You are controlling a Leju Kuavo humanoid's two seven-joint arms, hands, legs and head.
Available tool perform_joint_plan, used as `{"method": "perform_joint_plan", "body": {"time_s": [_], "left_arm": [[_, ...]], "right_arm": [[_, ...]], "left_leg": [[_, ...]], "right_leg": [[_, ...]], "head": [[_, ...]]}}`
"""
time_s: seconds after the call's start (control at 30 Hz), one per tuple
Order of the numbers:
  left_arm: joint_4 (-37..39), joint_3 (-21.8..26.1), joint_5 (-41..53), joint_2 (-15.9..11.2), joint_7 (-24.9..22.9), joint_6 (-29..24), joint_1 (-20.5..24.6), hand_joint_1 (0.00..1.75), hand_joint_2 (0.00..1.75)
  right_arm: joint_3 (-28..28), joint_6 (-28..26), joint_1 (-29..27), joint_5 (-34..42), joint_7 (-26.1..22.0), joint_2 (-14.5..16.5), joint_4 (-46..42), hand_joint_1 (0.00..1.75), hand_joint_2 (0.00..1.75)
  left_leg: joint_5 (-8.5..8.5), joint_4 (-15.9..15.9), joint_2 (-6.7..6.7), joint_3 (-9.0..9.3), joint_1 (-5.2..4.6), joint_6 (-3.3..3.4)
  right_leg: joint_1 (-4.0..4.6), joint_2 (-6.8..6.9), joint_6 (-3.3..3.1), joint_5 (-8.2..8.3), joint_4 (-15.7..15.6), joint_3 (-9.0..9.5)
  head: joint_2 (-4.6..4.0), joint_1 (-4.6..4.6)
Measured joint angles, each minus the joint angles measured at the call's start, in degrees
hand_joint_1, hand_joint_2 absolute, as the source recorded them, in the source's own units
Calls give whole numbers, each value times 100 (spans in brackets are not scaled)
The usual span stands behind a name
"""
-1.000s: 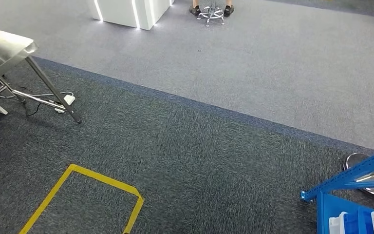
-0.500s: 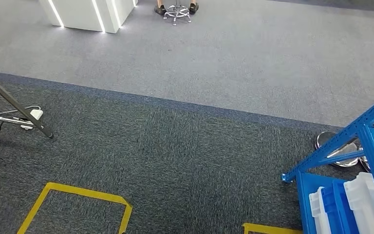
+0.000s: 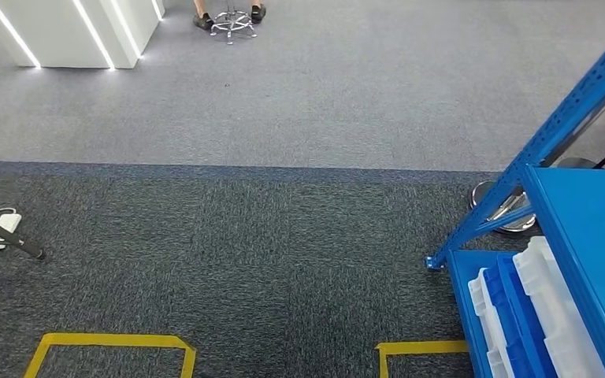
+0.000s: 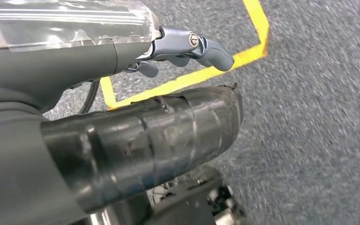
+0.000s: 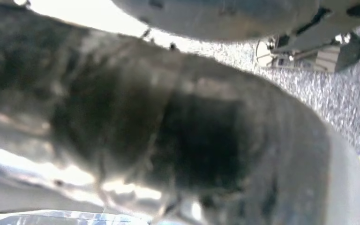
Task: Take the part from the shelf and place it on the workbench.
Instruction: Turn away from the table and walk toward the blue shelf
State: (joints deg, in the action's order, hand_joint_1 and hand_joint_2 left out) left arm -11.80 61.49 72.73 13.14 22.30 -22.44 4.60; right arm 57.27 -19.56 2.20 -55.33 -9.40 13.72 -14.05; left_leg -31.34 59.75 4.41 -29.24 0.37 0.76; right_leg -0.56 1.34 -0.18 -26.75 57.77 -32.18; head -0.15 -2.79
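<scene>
- You are looking down at dark grey carpet (image 3: 268,260), which borders a lighter grey strip further away.
- The blue shelf (image 3: 591,228) stands at the right edge, with a slanted blue post running up to the top right corner.
- On its lower level, a white bin (image 3: 555,307) and a blue bin (image 3: 520,323) sit side by side, touching. You cannot tell what is in them, and the part itself cannot be made out.
- A round metal foot (image 3: 508,209) rests on the carpet just behind the shelf's post.
- Two yellow tape corners mark the floor near you, one on the left (image 3: 110,341) and one beside the shelf (image 3: 417,346).
- At the far left, a dark metal leg (image 3: 8,240) touches the carpet near a white plug block (image 3: 6,223).
- Far off, a white pillar (image 3: 63,31) with light strips stands near a chrome stool base (image 3: 232,22), where a person's shoes (image 3: 202,21) rest.
- Your left hand (image 4: 178,51) hangs over yellow tape. Its thumb and dark fingers (image 4: 146,68) are apart, with nothing between them.
- Your right hand (image 5: 51,218) is a blur across most of the frame, so you cannot tell how its fingers lie.
</scene>
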Motion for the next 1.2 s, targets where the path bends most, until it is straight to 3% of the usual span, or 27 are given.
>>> {"method": "perform_joint_plan", "body": {"time_s": [0.07, 0.1, 0.13, 0.17, 0.2, 0.23, 0.3, 0.37, 0.43, 0.5, 0.57, 0.63, 0.67, 0.7, 0.73, 0.8, 0.87, 0.97, 1.03, 1.1, 1.13, 1.17, 1.2], "left_arm": [[0, -1, 5, -2, -4, 2, -17, 0, 0], [0, -1, 8, -2, -9, 3, -29, 0, 0], [0, -1, 12, -2, -16, 5, -43, 0, 0], [0, 0, 16, -3, -25, 7, -52, 0, 0], [0, 0, 21, -4, -34, 10, -57, 0, 0], [0, 0, 31, -8, -42, 13, -59, 0, 0], [0, -1, 54, -17, -52, 18, -66, 0, 0], [0, -2, 66, -21, -52, 22, -68, 0, 0], [0, -2, 65, -23, -38, 22, -54, 0, 0], [0, -1, 63, -29, -22, 18, -46, 0, 0], [0, -1, 65, -33, -11, 11, -52, 0, 0], [0, -1, 65, -39, -2, 8, -64, 0, 0], [0, -1, 64, -43, 3, 7, -65, 0, 0], [0, -1, 64, -48, 8, 7, -61, 0, 0], [0, -1, 65, -50, 13, 6, -53, 0, 0], [0, -1, 71, -50, 20, 6, -41, 0, 0], [0, -1, 78, -52, 21, 5, -32, 0, 0], [0, -3, 80, -59, 22, 3, 0, 0, 0], [0, -4, 81, -62, 29, 1, 11, 0, 0], [0, -5, 81, -65, 34, -1, 1, 0, 0], [0, -4, 79, -66, 34, -1, -9, 0, 0], [0, -4, 74, -69, 38, 0, -20, 0, 0], [0, -3, 67, -73, 45, 1, -29, 0, 0]], "right_arm": [[-6, -3, 20, -4, 0, -2, 0, 0, 0], [-8, -4, 27, -4, 1, -2, 0, 0, 0], [-9, -5, 29, -6, 10, -2, 1, 0, 0], [-10, -5, 26, -11, 25, -2, 1, 0, 0], [-11, -4, 22, -16, 44, -2, 2, 0, 0], [-14, -2, 19, -26, 69, -2, 3, 0, 0], [-20, 10, 21, -46, 105, -1, 6, 0, 0], [-28, 32, 24, -73, 129, 1, 9, 0, 0], [-39, 45, 9, -105, 143, -2, 10, 0, 0], [-49, 51, 1, -128, 148, -7, 11, 0, 0], [-54, 59, 19, -132, 142, -11, 11, 0, 0], [-55, 66, 33, -128, 123, -14, 11, 0, 0], [-54, 68, 34, -127, 113, -17, 11, 0, 0], [-54, 69, 31, -126, 106, -23, 11, 0, 0], [-53, 71, 29, -126, 101, -31, 11, 0, 0], [-53, 73, 38, -126, 83, -49, 11, 0, 0], [-53, 80, 62, -126, 58, -60, 11, 0, 0], [-53, 85, 63, -126, 45, -65, 13, 0, 0], [-53, 85, 65, -125, 44, -68, 13, 0, 0], [-53, 96, 76, -124, 44, -69, 14, 0, 0], [-53, 106, 78, -125, 45, -70, 15, 0, 0], [-53, 120, 77, -127, 52, -69, 16, 0, 0], [-53, 132, 75, -133, 68, -69, 20, 0, 0]], "left_leg": [[-362, 640, -295, -299, 24, -31], [-530, 1041, -355, -500, 29, -37], [-611, 1347, -377, -664, 30, -40], [-573, 1467, -387, -749, 30, -37], [-412, 1351, -397, -726, 30, -30], [-165, 1015, -446, -601, 34, -17], [210, 253, -700, -308, 46, 11], [291, -59, -857, -193, 43, 38], [312, -87, -754, -181, 35, 97], [353, -143, -620, -162, 46, 180], [366, -177, -468, -155, 44, 236], [351, -175, -302, -157, 26, 258], [342, -173, -223, -154, 20, 261], [331, -171, -152, -144, 17, 260], [318, -171, -89, -127, 14, 254], [283, -166, 17, -82, -4, 221], [246, -164, 125, -45, -30, 163], [199, -174, 242, 17, -38, 79], [15, 57, 17, -48, -21, 18], [-357, 748, -283, -364, 5, -26], [-501, 1130, -345, -555, 14, -38], [-552, 1391, -371, -696, 19, -48], [-475, 1440, -382, -747, 23, -52]], "right_leg": [[-14, -122, -44, 12, -17, 8], [-11, -191, -54, 12, -14, 4], [-8, -270, -57, 10, -11, 5], [-7, -349, -57, 9, -6, 9], [-8, -432, -53, 6, 2, 17], [-12, -513, -43, 0, 13, 24], [-12, -659, -2, -22, 60, 7], [-12, -775, 62, -27, 97, -38], [-26, -858, 135, -11, 90, -70], [-23, -676, 191, -108, 229, -143], [-14, -356, 228, -434, 808, -421], [-23, -223, 258, -733, 1523, -776], [-27, -198, 265, -744, 1678, -850], [-27, -175, 264, -646, 1615, -812], [-22, -131, 250, -464, 1339, -660], [28, 131, 180, -122, 541, -232], [90, 310, 99, -17, 110, -27], [89, 157, 32, -12, 47, -27], [37, 32, -26, 23, -5, 1], [9, -104, -67, 41, -24, 7], [10, -180, -76, 42, -22, 4], [10, -261, -79, 40, -18, 6], [10, -346, -78, 38, -13, 12]], "head": [[0, 7], [0, 9], [0, 8], [0, 9], [0, 9], [0, 8], [0, 7], [0, 5], [0, 6], [0, 1], [0, -7], [0, -7], [0, -7], [0, -7], [0, -7], [0, -8], [0, -4], [0, -3], [0, 4], [0, 13], [0, 14], [0, 15], [0, 15]]}}
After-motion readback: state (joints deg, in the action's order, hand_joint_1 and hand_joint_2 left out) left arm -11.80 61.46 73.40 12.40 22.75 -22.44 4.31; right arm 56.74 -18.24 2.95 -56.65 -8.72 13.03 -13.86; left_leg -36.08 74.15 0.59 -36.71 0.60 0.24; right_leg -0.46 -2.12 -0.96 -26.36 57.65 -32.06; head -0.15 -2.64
